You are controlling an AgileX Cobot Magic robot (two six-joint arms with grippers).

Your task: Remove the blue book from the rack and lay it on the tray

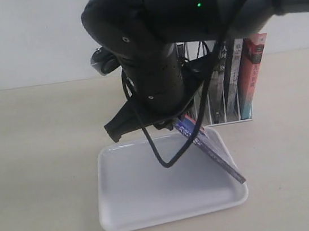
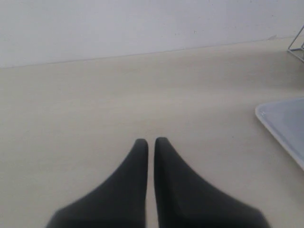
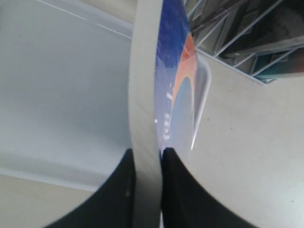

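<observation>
As wrist shows, gripper pinches blue book

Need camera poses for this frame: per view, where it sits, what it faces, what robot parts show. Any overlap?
Exterior: off the arms, facing across the table toward the rack and wall; the right arm fills the top, holding the blue book tilted over the tray.
Left wrist: wrist-mounted, looking past the shut left gripper over the table; tray corner at the edge.
Right wrist: wrist-mounted, looking along the right gripper clamped on the blue book, tray beneath, rack beyond.
Shared: tray in all three.
</observation>
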